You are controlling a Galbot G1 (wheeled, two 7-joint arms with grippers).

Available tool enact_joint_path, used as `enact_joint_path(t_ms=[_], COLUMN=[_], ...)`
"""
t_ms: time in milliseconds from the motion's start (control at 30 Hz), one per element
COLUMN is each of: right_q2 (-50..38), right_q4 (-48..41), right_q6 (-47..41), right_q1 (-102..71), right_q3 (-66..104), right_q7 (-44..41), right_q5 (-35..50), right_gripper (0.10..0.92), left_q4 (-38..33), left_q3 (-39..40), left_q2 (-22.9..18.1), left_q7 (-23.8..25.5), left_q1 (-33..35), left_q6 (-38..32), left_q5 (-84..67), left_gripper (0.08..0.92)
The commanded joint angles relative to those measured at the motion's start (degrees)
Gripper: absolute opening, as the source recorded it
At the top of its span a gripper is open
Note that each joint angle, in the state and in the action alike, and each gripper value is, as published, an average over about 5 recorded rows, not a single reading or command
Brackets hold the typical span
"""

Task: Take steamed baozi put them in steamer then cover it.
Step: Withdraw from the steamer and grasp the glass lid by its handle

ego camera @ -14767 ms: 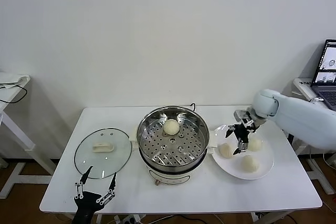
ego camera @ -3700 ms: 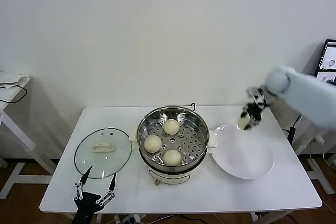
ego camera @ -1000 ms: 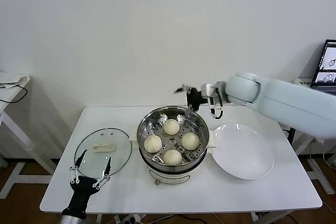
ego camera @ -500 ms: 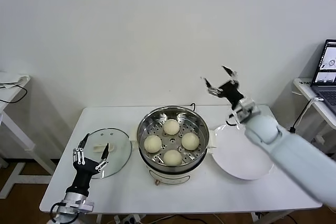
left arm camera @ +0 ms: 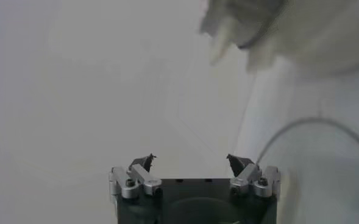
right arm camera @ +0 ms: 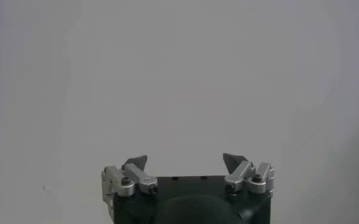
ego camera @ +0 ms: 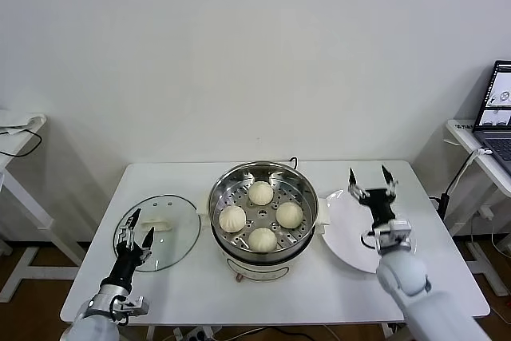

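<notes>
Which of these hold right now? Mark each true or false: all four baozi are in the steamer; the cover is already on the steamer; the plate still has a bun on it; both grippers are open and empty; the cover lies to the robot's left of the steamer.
1. All four baozi sit in the steamer. True.
2. The cover is on the steamer. False: it lies flat on the table, and the steamer is uncovered.
3. The plate holds a bun. False: no bun shows on it.
4. The left gripper and right gripper are open and empty. True.
5. The cover lies to the robot's left of the steamer. True, and the left gripper is at its near edge.
</notes>
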Motion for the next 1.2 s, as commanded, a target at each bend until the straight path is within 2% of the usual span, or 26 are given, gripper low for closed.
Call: enact_joint_path(t_ms=[33,533,1200], right_q2=[7.87,8.64,9.54], right_q4=[0.58,-1.05,-1.16], right_q6=[1.36,1.38,1.66], right_q1=[-10.74,-10.07,-10.71], right_q3=[9.28,9.47,9.23], right_q7=[1.82,1.9,1.83], right_q5=[-3.62,-4.18,-5.57], right_gripper=[0.823,0.823,0.823], left_q4=[12.92,18.09,21.38], left_q3=[-0.63,0.38,2.5], left_q2=[0.45,-0.73,-2.7], left_q7=[-3.07,-4.13,-4.76], left_q1=[-8.22,-10.77,-15.2], left_q6=[0.66,-1.15,-0.92], left_q5=[13.55,14.88,15.39], left_gripper=[0.823,0.823,0.823])
